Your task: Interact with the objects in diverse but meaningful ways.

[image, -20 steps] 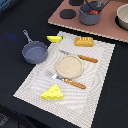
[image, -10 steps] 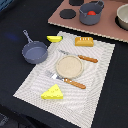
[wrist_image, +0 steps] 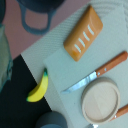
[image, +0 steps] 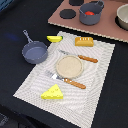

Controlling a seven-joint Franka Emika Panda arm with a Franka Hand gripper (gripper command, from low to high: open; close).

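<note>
Nothing on the striped mat has shifted between the earlier exterior views and now. Seen from the wrist, the golden-brown scored bread loaf (wrist_image: 83, 33) lies nearest below the camera, long axis diagonal, beside the yellow green-tipped banana (wrist_image: 38, 90). Whether the tool is open, I cannot tell.

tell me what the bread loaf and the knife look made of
Bread loaf: probably moulded plastic, smooth matte golden-brown with pale painted slashes. Knife: orange handle that could be wood or plastic, blade shiny silver, likely steel rather than plastic.
</note>
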